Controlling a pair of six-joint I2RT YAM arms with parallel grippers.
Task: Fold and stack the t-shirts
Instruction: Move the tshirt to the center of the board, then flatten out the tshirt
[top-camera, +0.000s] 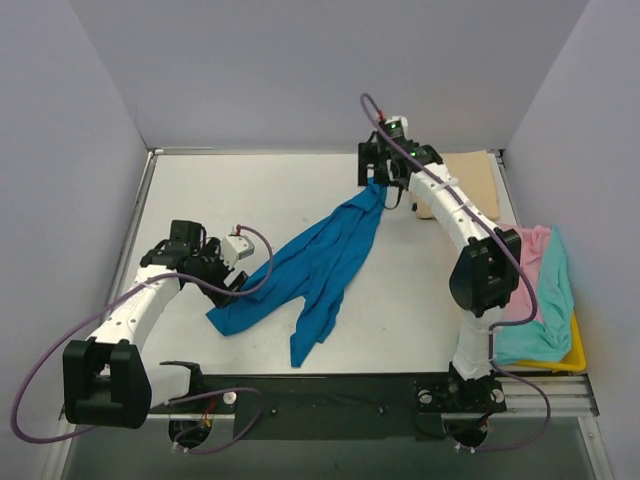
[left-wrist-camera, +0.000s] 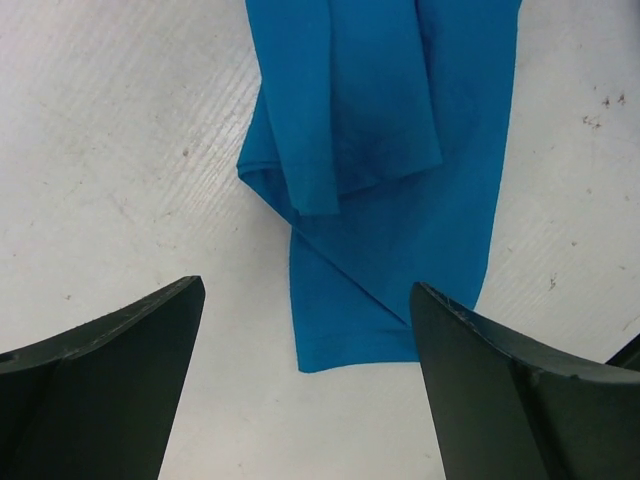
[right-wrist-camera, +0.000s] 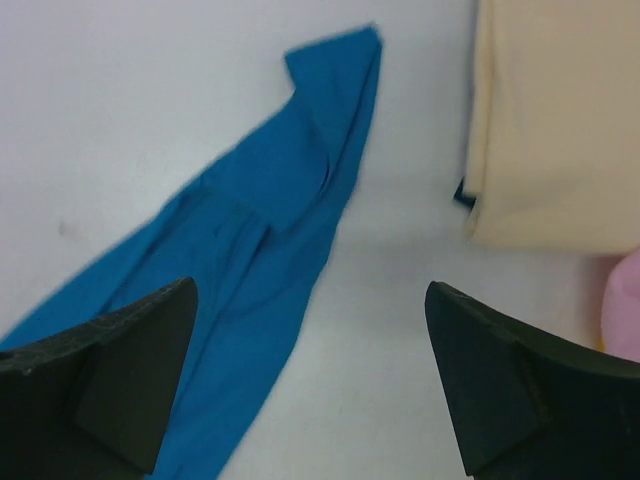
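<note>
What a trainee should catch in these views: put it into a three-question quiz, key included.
1. True or false: the left gripper is open.
2. The blue t-shirt is: A) folded square; B) strung out, unfolded; C) hanging from both grippers.
3. Fill in: the folded t-shirt by the right gripper is coloured ___.
Key: 1 true; 2 B; 3 beige.
</note>
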